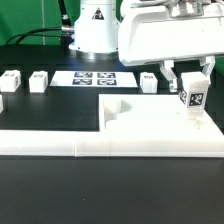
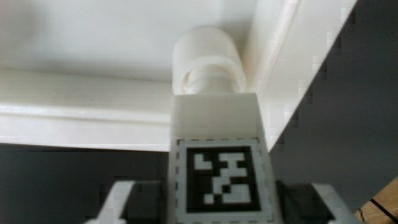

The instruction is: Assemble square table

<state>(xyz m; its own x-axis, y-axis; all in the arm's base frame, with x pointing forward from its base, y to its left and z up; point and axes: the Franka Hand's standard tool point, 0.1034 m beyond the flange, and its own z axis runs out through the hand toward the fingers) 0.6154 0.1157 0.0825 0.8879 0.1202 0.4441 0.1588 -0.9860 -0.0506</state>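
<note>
Above the worktop (image 1: 60,190) in the exterior view, the arm reaches down at a tilt, its gripper (image 1: 190,86) clamped on an upright leg post (image 1: 191,100) over the square slab (image 1: 140,118). In the wrist view, fingers (image 2: 128,200) flank the tagged post, with the slab beyond its tip.

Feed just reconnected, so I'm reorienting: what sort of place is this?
Probably a robotics lab bench: black table with the marker board, loose tagged leg posts, and fingers holding one leg post at the slab.
</note>
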